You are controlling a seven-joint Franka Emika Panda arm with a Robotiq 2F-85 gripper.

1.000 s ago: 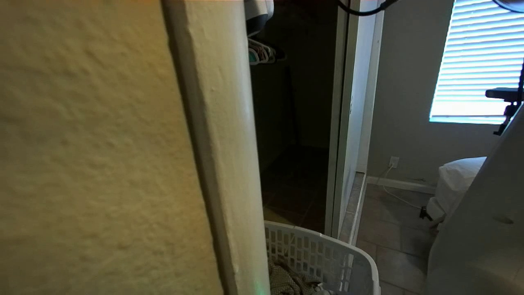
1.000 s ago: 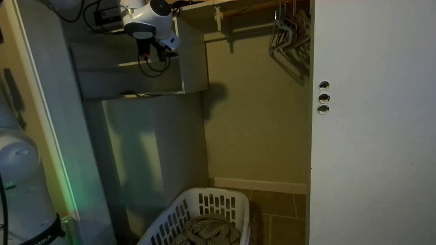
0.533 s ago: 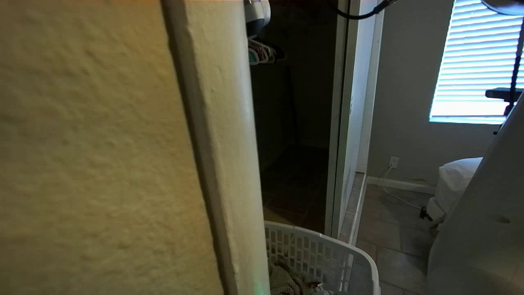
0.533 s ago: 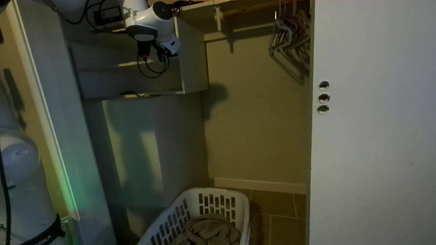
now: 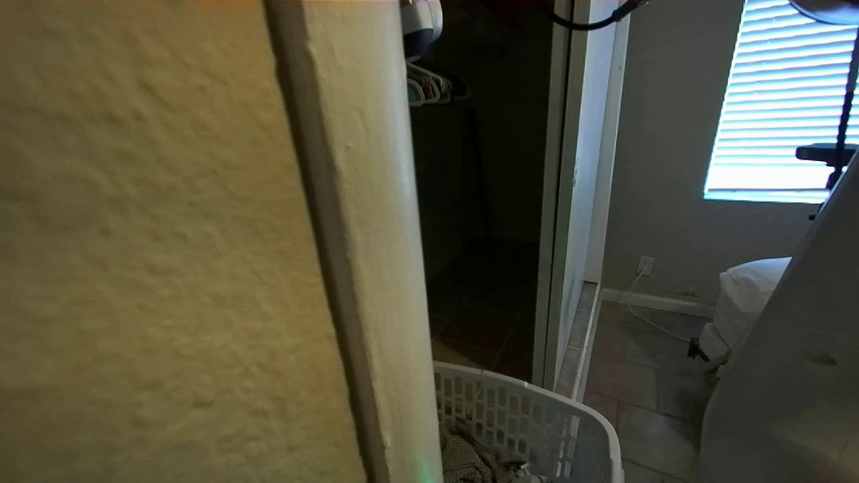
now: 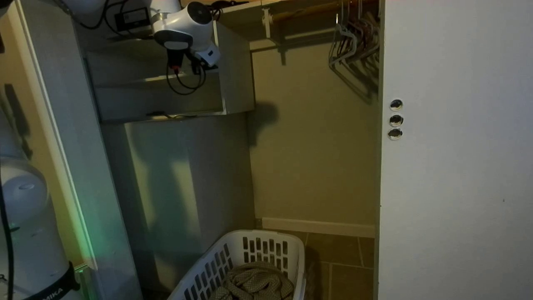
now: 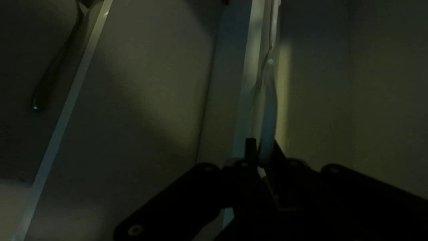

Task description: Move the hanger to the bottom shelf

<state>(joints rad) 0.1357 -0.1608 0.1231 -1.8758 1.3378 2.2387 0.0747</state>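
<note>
While gripper (image 7: 262,150) pinches hanger (image 7: 269,103), long axis runs up wrist view.

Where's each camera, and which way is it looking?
In an exterior view, it sits by a rough wall, looking past it at the dark closet and bright window; a bit of white arm shows.
In an exterior view, it sits outside the closet, facing in at the shelf unit; more white arm shows there.
In the wrist view, it rides the wrist, looking past the jaws and the pale hanger between them at the shelf unit.
Both exterior views share the white basket and hanging hangers.
</note>
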